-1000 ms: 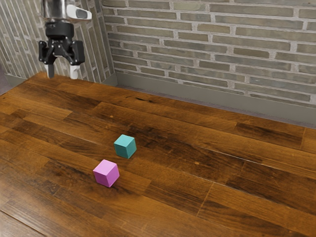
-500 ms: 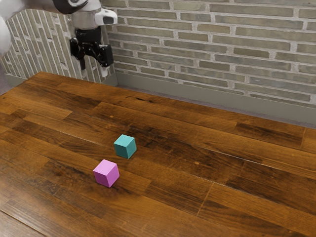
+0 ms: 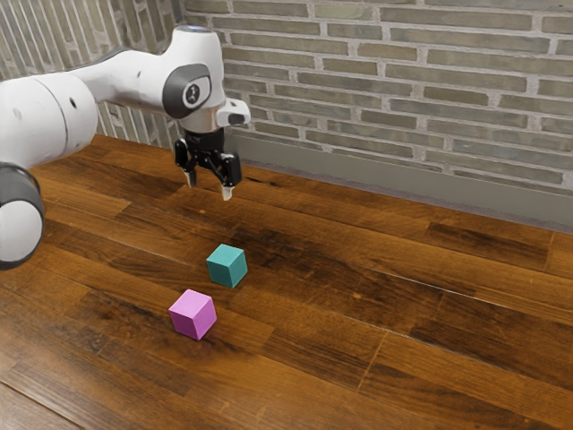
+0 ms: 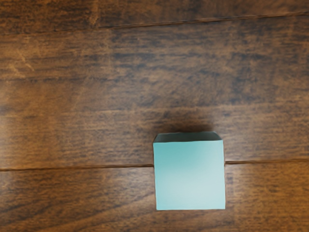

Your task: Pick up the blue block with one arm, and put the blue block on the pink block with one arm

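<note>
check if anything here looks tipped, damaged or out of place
Nothing stands out: the blue cube and pink cube sit flat and apart on the wooden tabletop, the black end effector open above.

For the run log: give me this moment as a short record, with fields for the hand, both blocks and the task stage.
hand: gripper open, empty, in the air above the table
target: blue block resting on the table, untouched, below the gripper
goal: pink block on the table, near the blue block but apart from it, nothing on top
stage: pick not yet done
</note>
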Controlling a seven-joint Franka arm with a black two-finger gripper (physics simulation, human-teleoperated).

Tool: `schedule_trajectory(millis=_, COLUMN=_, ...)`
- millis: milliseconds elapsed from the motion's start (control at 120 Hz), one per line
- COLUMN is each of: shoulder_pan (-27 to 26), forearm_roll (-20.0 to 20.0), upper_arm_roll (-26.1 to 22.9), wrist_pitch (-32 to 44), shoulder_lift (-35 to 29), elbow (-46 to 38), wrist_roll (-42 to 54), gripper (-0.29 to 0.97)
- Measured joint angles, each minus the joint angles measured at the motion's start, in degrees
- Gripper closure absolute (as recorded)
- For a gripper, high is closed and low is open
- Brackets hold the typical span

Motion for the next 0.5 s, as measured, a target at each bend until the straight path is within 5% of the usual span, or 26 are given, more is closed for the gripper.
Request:
schedule_trajectory(millis=142, shoulder_pan=0.0, forearm_roll=-2.2, upper_arm_roll=0.2, wrist_pitch=7.6, shoulder_lift=0.4, elbow=-7.6, wrist_roll=1.2, gripper=0.0)
schedule_trajectory(millis=500, shoulder_pan=0.0, forearm_roll=-3.9, upper_arm_roll=0.2, wrist_pitch=18.1, shoulder_lift=4.4, elbow=-11.7, wrist_roll=3.3, gripper=0.0)
